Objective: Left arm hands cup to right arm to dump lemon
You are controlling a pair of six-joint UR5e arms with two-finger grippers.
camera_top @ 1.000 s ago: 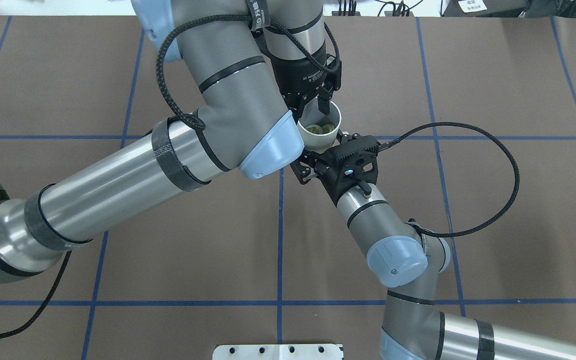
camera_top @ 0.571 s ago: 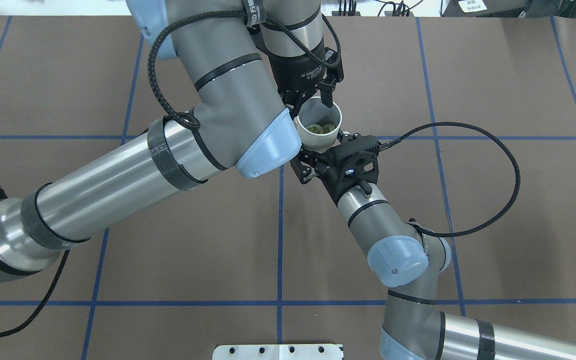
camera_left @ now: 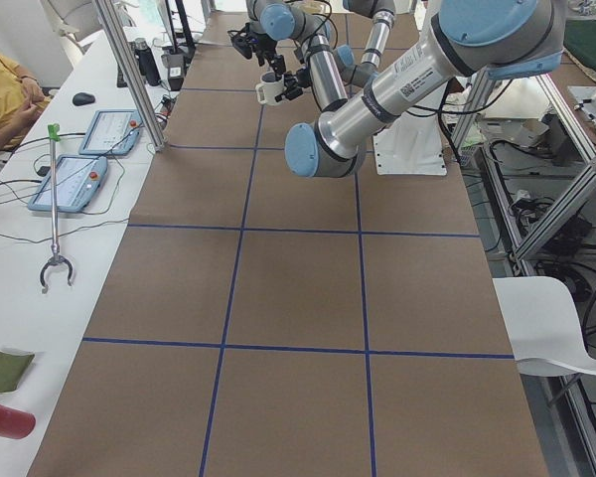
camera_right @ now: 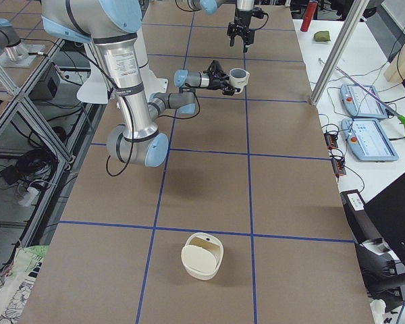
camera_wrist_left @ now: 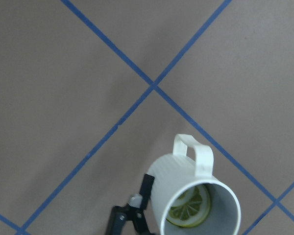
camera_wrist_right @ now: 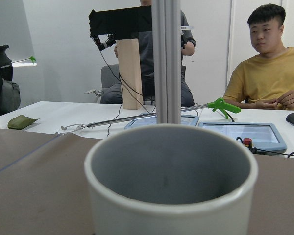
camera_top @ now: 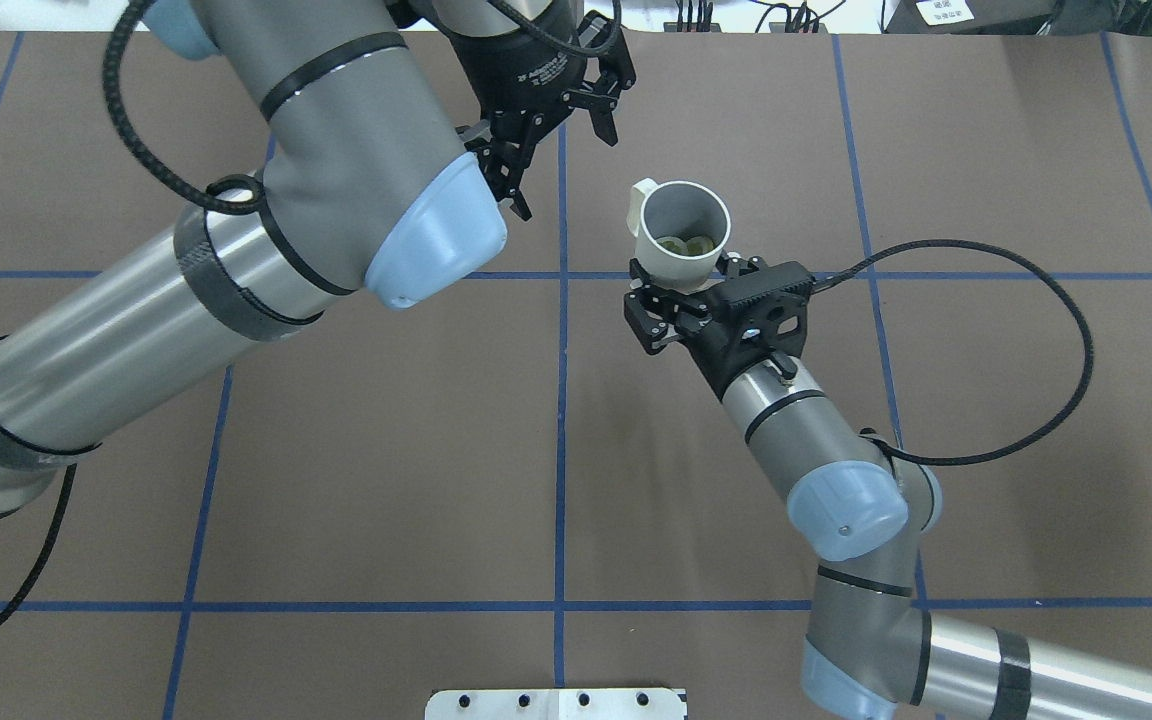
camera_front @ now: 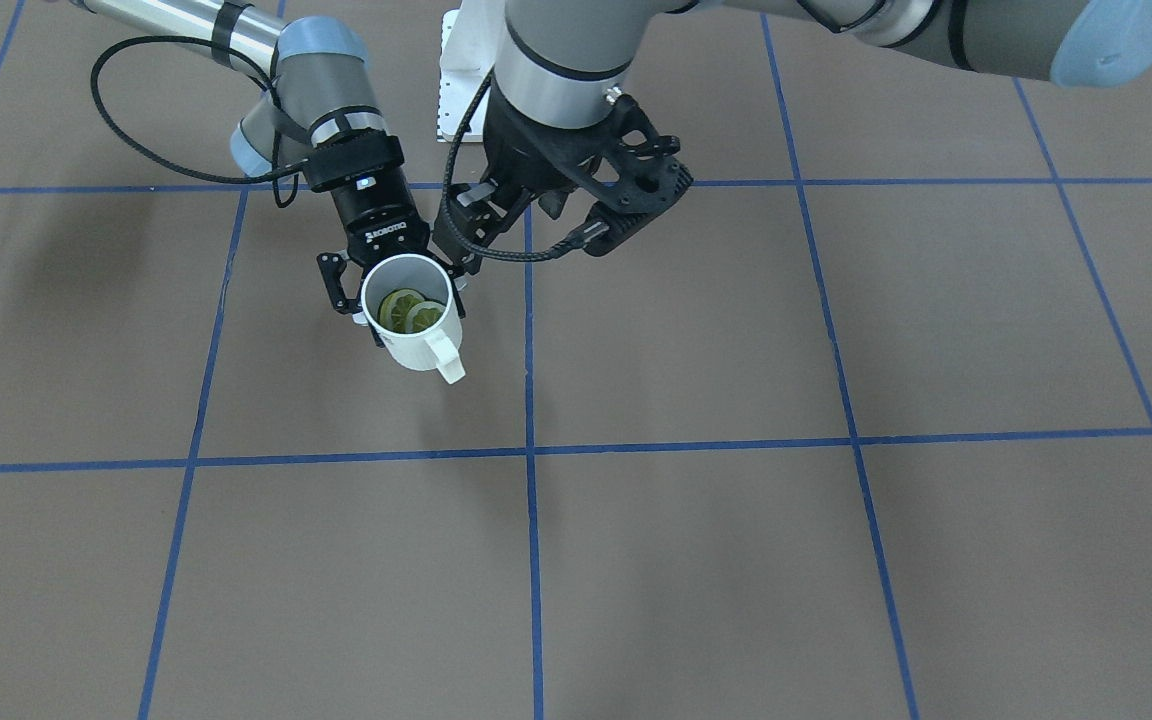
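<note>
Overhead view: cup (camera_top: 681,232) upright, mouth up, lemon slices (camera_top: 688,243) inside. Right gripper (camera_top: 684,275) reaches in from 5 o'clock, clamped on its lower wall. Left gripper (camera_top: 568,175) spread wide, empty, apart at 10 o'clock. Dumping likely needs a wrist roll.

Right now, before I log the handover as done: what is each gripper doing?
Left gripper: open, holding nothing.
Right gripper: closed on the cup, with lemon slices inside it.
</note>
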